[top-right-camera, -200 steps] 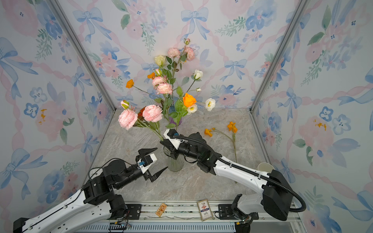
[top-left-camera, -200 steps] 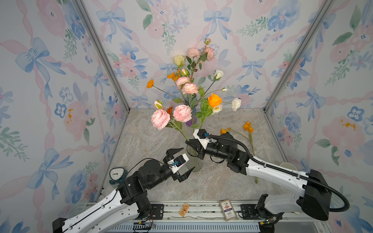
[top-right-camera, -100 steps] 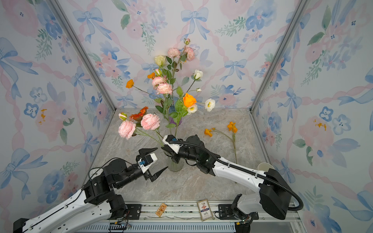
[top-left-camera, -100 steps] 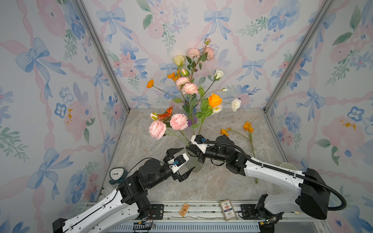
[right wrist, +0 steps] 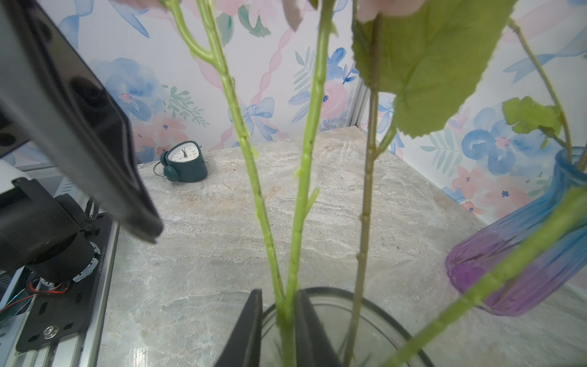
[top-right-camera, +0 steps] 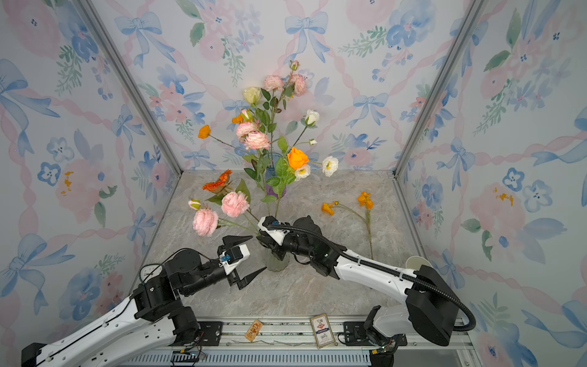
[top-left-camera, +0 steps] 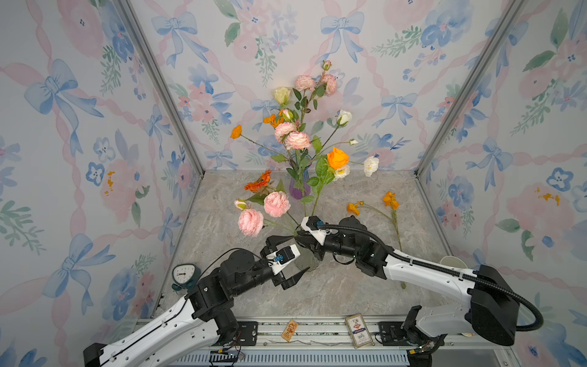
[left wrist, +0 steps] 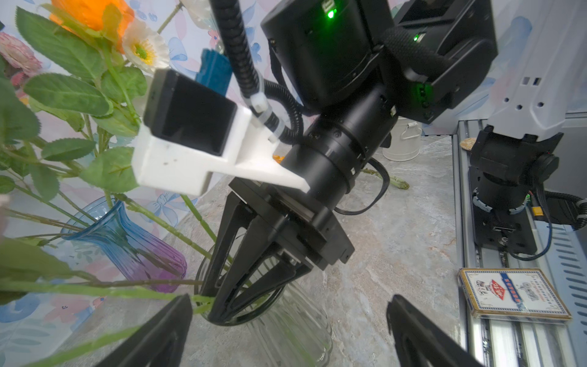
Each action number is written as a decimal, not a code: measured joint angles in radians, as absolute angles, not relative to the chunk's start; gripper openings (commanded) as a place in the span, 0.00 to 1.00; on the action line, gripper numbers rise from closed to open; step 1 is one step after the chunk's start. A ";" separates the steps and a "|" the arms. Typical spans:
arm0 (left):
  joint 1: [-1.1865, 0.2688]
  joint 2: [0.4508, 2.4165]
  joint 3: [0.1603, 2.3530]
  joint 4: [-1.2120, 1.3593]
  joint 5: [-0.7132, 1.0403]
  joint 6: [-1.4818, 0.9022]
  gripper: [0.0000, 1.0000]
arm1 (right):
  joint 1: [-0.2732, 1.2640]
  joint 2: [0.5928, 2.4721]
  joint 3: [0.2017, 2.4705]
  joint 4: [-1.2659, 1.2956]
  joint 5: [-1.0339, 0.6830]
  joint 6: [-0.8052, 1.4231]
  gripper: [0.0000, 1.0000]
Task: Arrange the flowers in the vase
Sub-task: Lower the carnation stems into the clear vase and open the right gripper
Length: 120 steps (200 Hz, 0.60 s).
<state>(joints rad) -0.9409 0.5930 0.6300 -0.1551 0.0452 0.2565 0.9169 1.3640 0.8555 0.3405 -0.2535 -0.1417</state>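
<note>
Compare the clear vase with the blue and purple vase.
The clear vase is colourless; the blue and purple vase shades from blue neck to purple base. The clear vase stands nearer the front, the right claw at its mouth; the blue and purple vase stands farther back, no claw near. Both are upright ribbed glass holding green stems.

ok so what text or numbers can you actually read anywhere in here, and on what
No text here can be read for certain.
card box on the front rail: red and blue printing, too blurred to read.
alarm clock: dial numerals, too small to read.
orange packet on the rail: print too small to read.
</note>
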 measured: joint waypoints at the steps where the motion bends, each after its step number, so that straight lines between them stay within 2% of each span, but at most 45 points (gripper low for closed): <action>1: -0.941 0.593 0.630 -0.155 0.046 0.257 0.98 | 0.917 1.364 0.855 0.340 -0.253 -0.141 0.26; 76: -0.936 0.596 0.630 -0.155 0.088 0.257 0.98 | 0.915 1.334 0.853 0.328 -0.236 -0.143 0.42; 99: -0.936 0.637 0.631 -0.144 0.129 0.260 0.98 | 0.913 1.274 0.846 0.312 -0.216 -0.147 0.55; 120: -0.936 0.687 0.635 -0.129 0.179 0.262 0.98 | 0.910 1.197 0.839 0.282 -0.170 -0.146 0.72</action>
<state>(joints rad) -0.9356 0.6872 0.6346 -0.1287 0.1787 0.2615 0.9096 1.1969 0.8394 0.2817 -0.1696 -0.1455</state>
